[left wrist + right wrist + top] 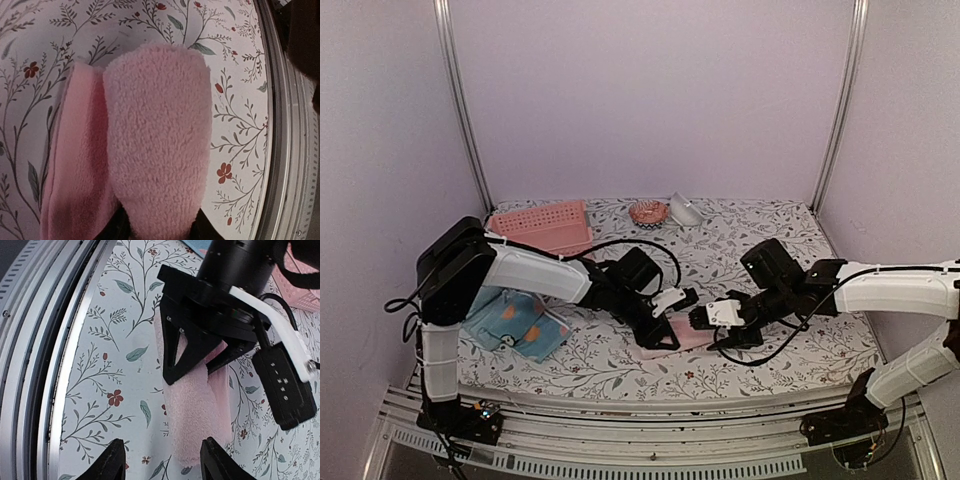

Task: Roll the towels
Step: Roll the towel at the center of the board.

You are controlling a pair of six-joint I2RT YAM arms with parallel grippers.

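The left jaws are part open around the pink towel (155, 145), a partly rolled bundle running straight out ahead of them, with a flatter flap lying just beside the roll. The right jaws stand released, tips apart, and the towel's far end lies between them on the bench (110, 355). Bare floral bench opens on either side of both jaws. The metal edge rail (50, 340) runs close along one flank. The patterned blue towel (520, 322) lies well to the left of the left jaws.

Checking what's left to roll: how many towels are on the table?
2: a pink towel mid-table, between the jaws of the left claw, and a blue patterned towel lying crumpled at the left. Another may hide under it.
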